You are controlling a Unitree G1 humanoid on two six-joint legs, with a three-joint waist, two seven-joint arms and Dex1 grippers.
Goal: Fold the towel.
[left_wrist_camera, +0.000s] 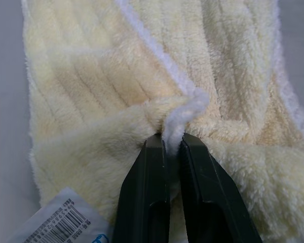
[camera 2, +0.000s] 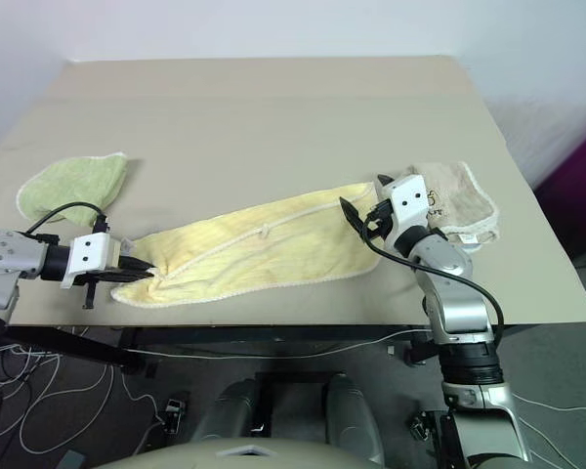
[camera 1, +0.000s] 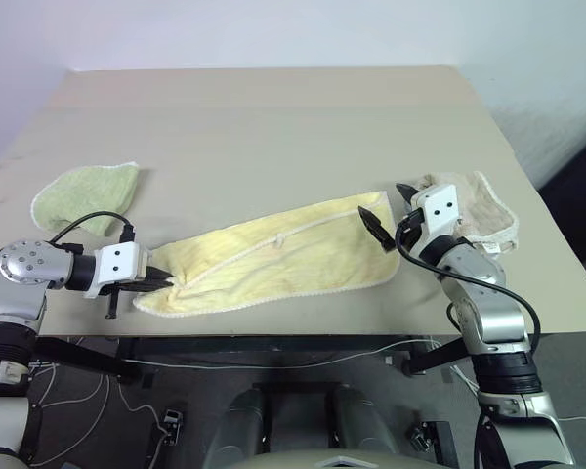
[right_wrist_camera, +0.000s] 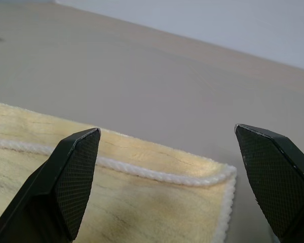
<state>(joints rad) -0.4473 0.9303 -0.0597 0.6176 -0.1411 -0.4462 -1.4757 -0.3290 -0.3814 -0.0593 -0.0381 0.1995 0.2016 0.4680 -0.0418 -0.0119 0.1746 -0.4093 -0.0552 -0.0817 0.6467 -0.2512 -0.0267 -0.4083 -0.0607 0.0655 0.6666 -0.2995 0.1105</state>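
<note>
Fluffy yellow towel lies elongated by the desk's near edge.
Left end effector pinches its corded white hem; right end effector gapes wide.

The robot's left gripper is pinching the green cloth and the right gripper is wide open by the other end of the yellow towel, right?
Not quite. The left gripper is pinching the yellow towel, not the green cloth, which lies apart on the table; the left wrist view shows it. The right gripper is indeed wide open by the towel's other end.
</note>
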